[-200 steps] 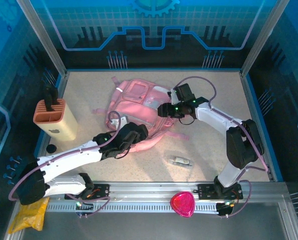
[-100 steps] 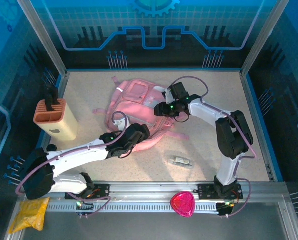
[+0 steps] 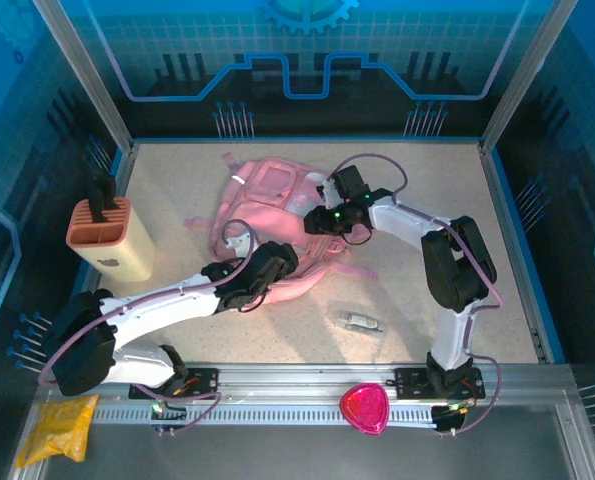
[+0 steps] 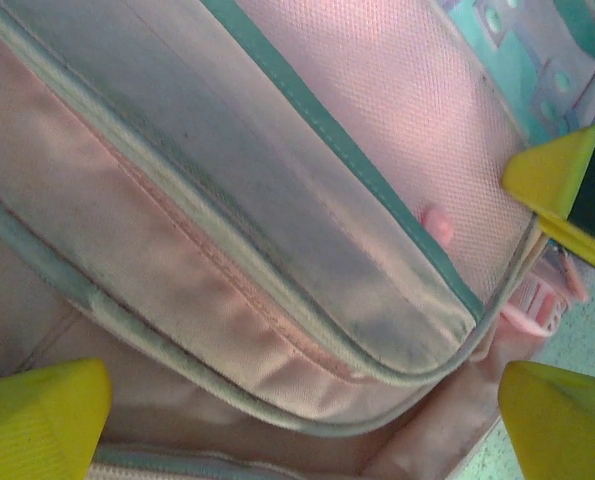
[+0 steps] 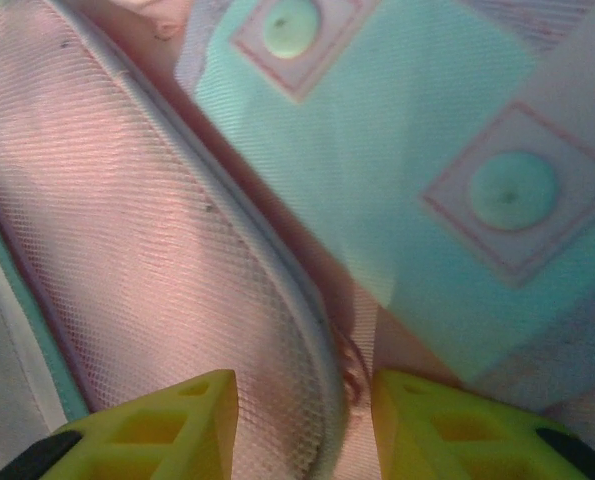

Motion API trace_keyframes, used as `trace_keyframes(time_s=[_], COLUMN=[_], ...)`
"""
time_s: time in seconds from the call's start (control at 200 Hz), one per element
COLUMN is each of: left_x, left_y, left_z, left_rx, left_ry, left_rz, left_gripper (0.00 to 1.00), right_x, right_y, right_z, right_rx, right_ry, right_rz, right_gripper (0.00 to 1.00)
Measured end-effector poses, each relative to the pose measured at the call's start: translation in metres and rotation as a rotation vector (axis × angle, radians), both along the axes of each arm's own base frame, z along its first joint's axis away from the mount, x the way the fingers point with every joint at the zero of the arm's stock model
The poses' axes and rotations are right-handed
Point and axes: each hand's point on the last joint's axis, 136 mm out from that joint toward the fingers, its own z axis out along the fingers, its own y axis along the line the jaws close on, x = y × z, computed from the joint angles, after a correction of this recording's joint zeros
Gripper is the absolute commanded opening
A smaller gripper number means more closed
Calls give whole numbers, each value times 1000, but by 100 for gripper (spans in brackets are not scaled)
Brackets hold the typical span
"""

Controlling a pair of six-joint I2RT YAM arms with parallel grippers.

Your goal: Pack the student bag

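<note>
Your left tool (image 4: 299,425) wide open, empty, over student bag (image 3: 270,190); right tool (image 5: 305,420) half open (astride its seam (image 5: 322,335)), not clamped.

The top view hangs above and behind the arm bases. It faces the far wall and looks steeply down, from well back, so it takes in the whole surface (image 3: 417,290) with the bag (image 3: 272,190) near the middle. The left wrist view sits very close over the bag's near edge, its own jaws at the lower corners of the picture. The right wrist view is closer still, its jaws at the bottom edge, over mesh and a teal panel. All three views share the bag.
</note>
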Motion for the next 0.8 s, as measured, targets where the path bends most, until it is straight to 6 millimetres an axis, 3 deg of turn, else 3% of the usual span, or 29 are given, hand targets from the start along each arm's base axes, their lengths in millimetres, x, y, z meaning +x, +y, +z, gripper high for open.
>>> trace_keyframes(time_s=[0.125,0.32,0.51,0.8], left_x=[9,24,48,62], left_y=[0,2,3,-3], left_z=[4,8,-8,-16], left_rx=[-49,-112,-170,-166], left_ry=[-11,-20,15,27], left_rz=[18,41,39,-29], left_gripper=[99,99,99,99], right_x=[3,2,-4,-25], right_y=[5,2,0,-12], right_z=[0,0,9,17], right_rx=[-2,4,55,124], right_ry=[-1,-1,-36,-41], right_rz=[6,-20,-53,-143], right_gripper=[24,0,0,0])
